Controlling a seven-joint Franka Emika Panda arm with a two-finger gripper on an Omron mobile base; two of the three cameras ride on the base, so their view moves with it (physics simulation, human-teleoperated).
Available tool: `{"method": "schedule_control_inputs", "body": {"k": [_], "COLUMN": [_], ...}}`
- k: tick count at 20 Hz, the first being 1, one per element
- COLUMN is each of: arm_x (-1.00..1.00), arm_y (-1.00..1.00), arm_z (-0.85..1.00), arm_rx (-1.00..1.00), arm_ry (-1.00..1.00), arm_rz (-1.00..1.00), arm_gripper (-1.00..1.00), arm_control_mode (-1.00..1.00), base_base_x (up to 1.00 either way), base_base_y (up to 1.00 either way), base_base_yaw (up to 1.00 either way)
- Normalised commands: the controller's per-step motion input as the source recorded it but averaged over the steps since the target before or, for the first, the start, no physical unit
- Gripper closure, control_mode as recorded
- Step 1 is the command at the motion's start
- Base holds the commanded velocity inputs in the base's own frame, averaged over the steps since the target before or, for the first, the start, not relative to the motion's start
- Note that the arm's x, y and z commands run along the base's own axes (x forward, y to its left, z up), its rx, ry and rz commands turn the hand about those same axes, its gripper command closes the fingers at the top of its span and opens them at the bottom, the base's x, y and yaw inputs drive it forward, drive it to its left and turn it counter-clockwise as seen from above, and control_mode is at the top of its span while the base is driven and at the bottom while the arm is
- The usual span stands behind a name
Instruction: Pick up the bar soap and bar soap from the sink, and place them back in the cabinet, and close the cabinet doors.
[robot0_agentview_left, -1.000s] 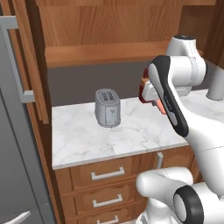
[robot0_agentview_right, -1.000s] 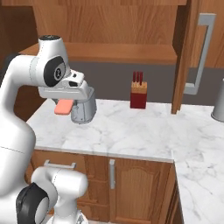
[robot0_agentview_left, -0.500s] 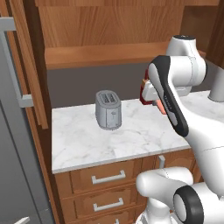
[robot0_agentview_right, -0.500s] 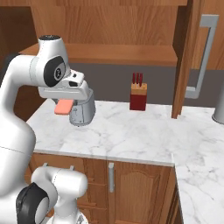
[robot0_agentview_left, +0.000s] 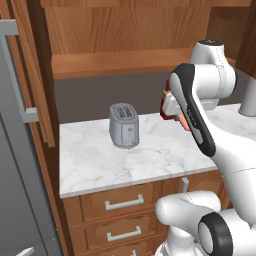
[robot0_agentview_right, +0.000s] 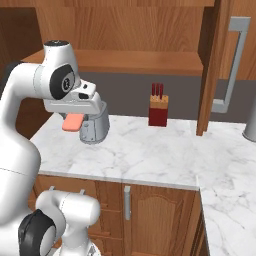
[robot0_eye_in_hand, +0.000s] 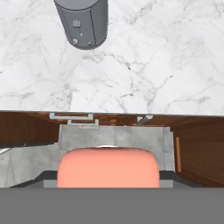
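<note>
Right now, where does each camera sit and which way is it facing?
Left base view: behind the arm, to its left, looking forward and down at the toaster and counter; white arm at right.
Right base view: behind the arm, to its right, same counter, knife block; arm at left, tool holding the soap.
Hand view: looks down past the soap to the counter edge and floor.
All three share the toaster.

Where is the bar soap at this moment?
The bar soap is held in the end effector, above the floor in front of the marble counter, just left of the grey toaster in the right base view.
</note>
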Motion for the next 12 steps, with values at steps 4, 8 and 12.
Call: {"method": "schedule_control_inputs", "body": {"k": [4, 8, 12], "arm_x": [0.0, 0.0, 0.0], "arm_y": [0.0, 0.0, 0.0], "arm_z": [0.0, 0.0, 0.0], "arm_rx": [0.0, 0.0, 0.0], "arm_ry": [0.0, 0.0, 0.0], "arm_rz": [0.0, 0.0, 0.0], "arm_gripper": [1.0, 1.0, 1.0], "arm_control_mode": [1.0, 1.0, -1.0], "base_base_x": [0.0, 0.0, 0.0], "base_base_y": [0.0, 0.0, 0.0], "base_base_yaw": [0.0, 0.0, 0.0]}}
